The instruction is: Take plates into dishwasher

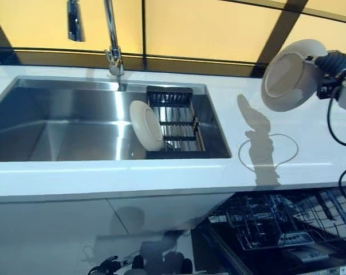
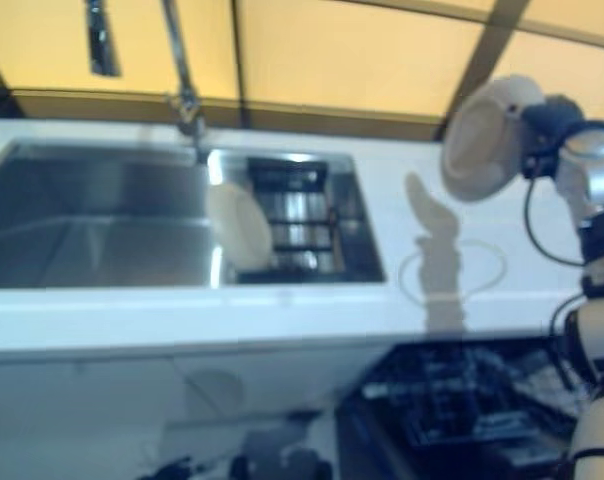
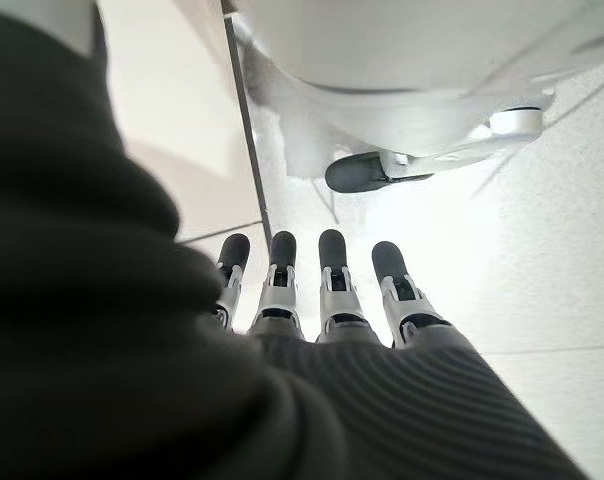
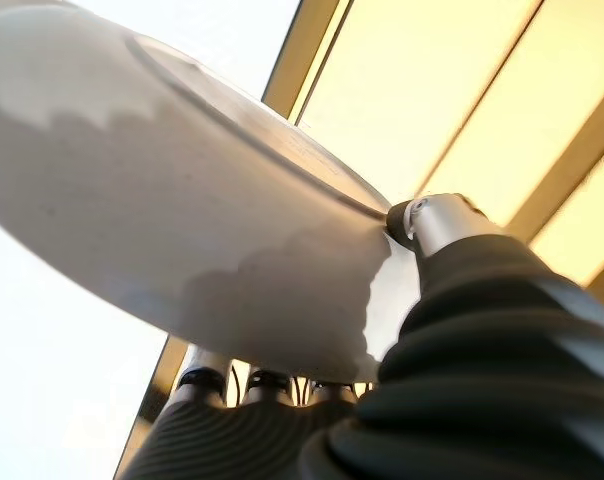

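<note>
glazed white ceramic, the plate [image 1: 290, 74] is judged rigid, brittle and slick, so the right hand [image 1: 332, 64], curled on its rim high over the surface [image 1: 287, 154] at far right, should keep that edge pinch; left hand [image 3: 322, 290] hangs open, empty.

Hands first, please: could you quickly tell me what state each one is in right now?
Left hand: open, fingers straight, holding nothing.
Right hand: shut on a white plate, held up above the counter.
</note>
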